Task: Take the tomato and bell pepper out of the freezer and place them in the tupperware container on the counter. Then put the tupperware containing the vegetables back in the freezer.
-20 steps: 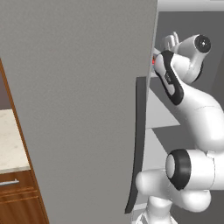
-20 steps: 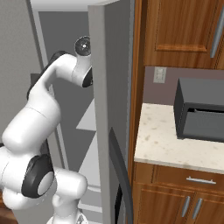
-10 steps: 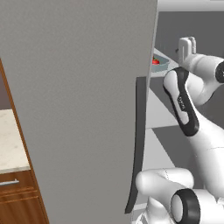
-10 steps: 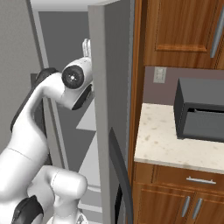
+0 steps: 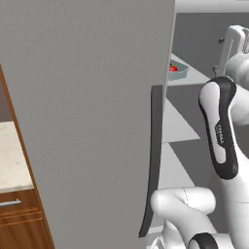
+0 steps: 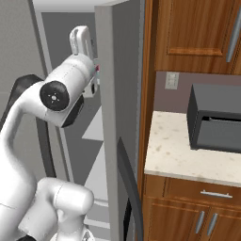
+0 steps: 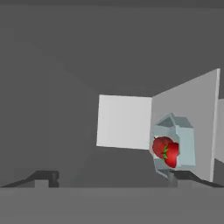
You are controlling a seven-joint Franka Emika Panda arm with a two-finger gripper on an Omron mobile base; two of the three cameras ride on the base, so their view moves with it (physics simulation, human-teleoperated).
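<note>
Now, status:
gripper (image 7: 109, 177): jaws spread wide, empty, clear of tray.
tupperware container (image 7: 174, 145): on freezer (image 5: 87, 121) shelf, red veg inside; green stem visible.
reason: load looks delivered, arm free.

Site: kitchen | Evidence: freezer (image 5: 92, 116) door open; stone counter (image 6: 188, 153); wooden cabinets (image 6: 188, 37); microwave (image 6: 214, 120).

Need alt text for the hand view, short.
A light blue-grey tupperware container holding red vegetables sits on a pale shelf inside the grey freezer. The open claw points toward it from a distance, dark fingertips at the bottom edge.
</note>
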